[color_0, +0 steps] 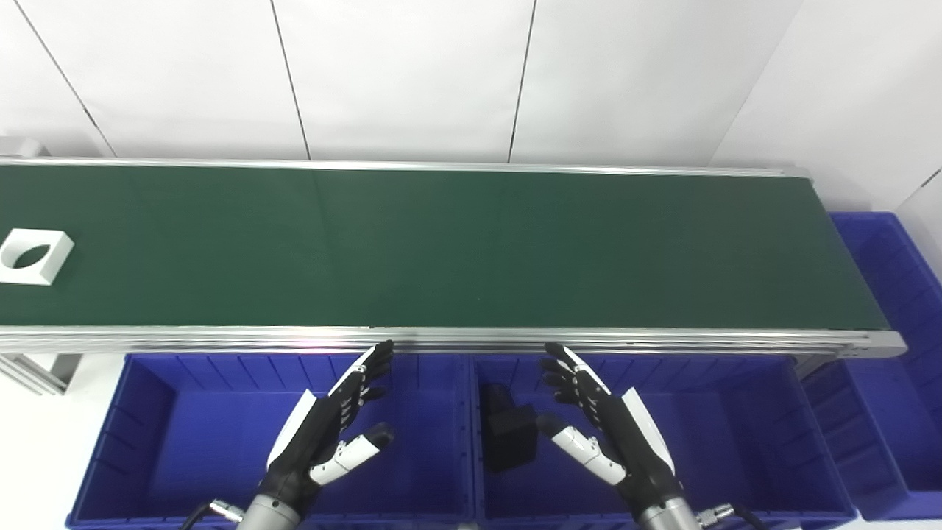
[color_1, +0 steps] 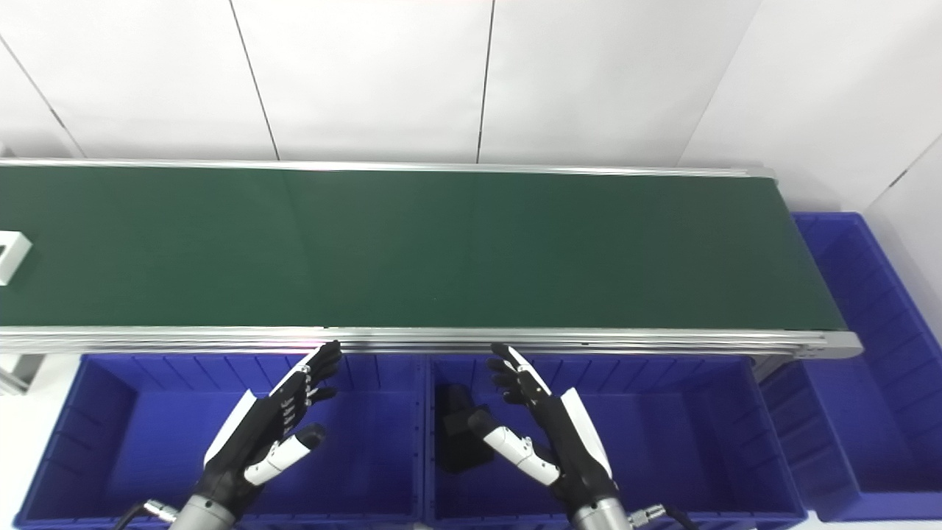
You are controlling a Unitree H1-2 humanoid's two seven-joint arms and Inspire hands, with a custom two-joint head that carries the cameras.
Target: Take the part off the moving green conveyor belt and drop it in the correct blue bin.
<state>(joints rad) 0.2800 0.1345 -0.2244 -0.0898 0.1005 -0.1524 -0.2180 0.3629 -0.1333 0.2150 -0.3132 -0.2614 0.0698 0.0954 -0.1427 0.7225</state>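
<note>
We judge the pick not yet begun: the white part [color_0: 35, 255] rides the green conveyor belt [color_0: 441, 250] at its far left, about ten o'clock from our left robot hand [color_0: 335, 423] and well apart. The left and right robot hand [color_0: 600, 423] hover open over the blue bins [color_0: 147, 412], holding nothing; a black part [color_0: 508, 434] already lies in the middle bin.

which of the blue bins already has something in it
The blue bin under the right hand, the middle one, holds a black part. The bin under the left hand and the far-right bin show only bare floor.
</note>
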